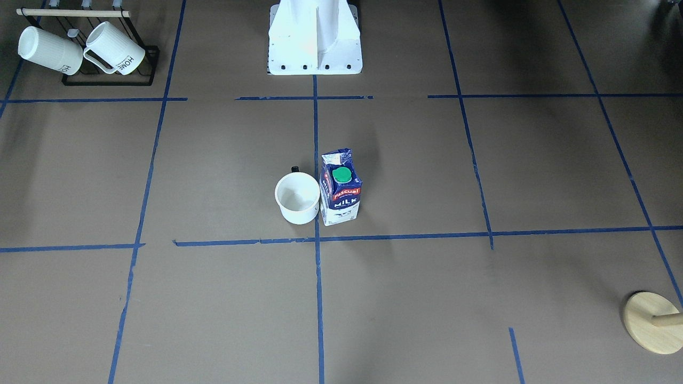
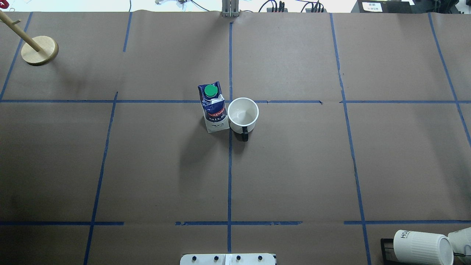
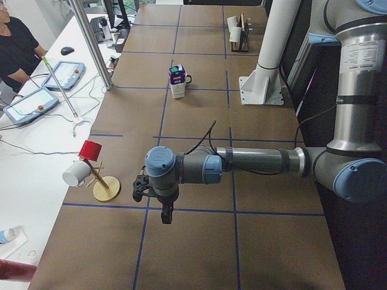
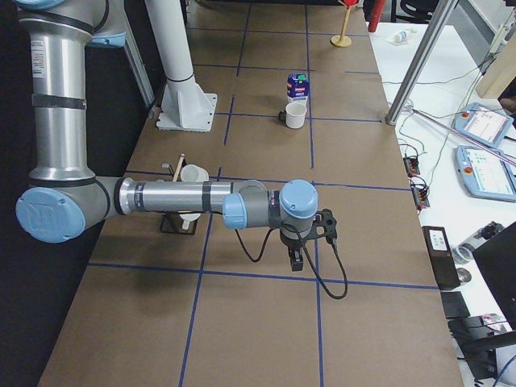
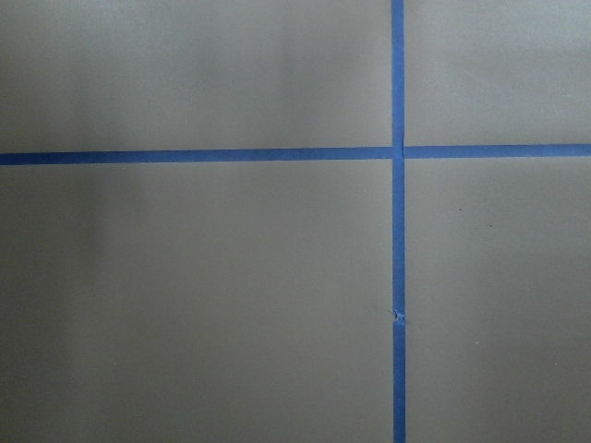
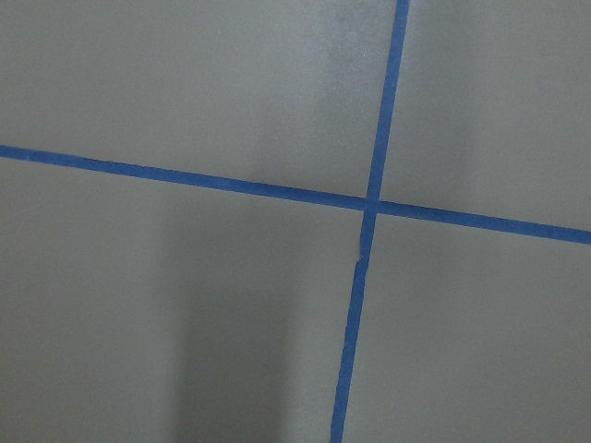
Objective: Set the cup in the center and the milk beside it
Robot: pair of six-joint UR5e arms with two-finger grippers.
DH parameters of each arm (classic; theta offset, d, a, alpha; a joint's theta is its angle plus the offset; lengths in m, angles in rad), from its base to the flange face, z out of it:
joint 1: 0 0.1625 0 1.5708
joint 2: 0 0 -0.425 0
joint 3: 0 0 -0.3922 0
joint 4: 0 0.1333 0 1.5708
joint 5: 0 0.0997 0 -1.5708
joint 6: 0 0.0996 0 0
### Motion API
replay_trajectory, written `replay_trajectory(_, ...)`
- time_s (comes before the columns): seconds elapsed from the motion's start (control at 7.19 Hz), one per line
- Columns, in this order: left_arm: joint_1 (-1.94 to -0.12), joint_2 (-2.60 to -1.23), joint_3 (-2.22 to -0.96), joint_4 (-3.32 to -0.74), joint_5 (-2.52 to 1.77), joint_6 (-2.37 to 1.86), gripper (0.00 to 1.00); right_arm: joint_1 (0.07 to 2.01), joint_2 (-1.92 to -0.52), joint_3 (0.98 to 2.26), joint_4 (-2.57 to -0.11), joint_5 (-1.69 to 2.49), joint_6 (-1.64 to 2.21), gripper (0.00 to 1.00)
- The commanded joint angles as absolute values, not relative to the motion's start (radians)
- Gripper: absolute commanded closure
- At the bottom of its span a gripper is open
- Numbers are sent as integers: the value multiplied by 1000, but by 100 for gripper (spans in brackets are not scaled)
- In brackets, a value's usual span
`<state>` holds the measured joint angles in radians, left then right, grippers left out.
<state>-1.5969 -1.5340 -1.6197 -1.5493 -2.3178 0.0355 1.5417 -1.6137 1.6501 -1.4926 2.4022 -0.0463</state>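
The cup [image 1: 297, 198] is a small white mug with a black handle. It stands upright on the brown surface, just robot-side of where the blue tape lines cross [image 1: 317, 239]. The milk [image 1: 340, 189], a dark blue and white carton with a green cap, stands upright and touches the cup's side. Both also show in the overhead view, cup [image 2: 243, 114] and milk [image 2: 213, 108]. My left gripper [image 3: 166, 211] and right gripper [image 4: 297, 260] hang far from them over bare paper. They show only in the side views, so I cannot tell if they are open. Both wrist views show only tape lines.
A black rack [image 1: 106, 80] with ribbed white "HOME" mugs [image 1: 114, 49] stands at my right near corner. A wooden stand [image 2: 38, 49] is at the far left corner. The white robot base [image 1: 315, 42] is at the near edge. An operator [image 3: 15, 48] sits beyond the table.
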Motion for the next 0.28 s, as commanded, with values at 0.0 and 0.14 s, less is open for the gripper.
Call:
replay_trajectory(0.0, -1597, -1534, -1620, -1549, -2318, 35, 0, 1542, -1614, 1648, -1493, 2402, -48, 0)
replay_trajectory(0.14, -1597, -1534, -1620, -1549, -2318, 37, 0, 1542, -1614, 1649, -1493, 2402, -46, 0)
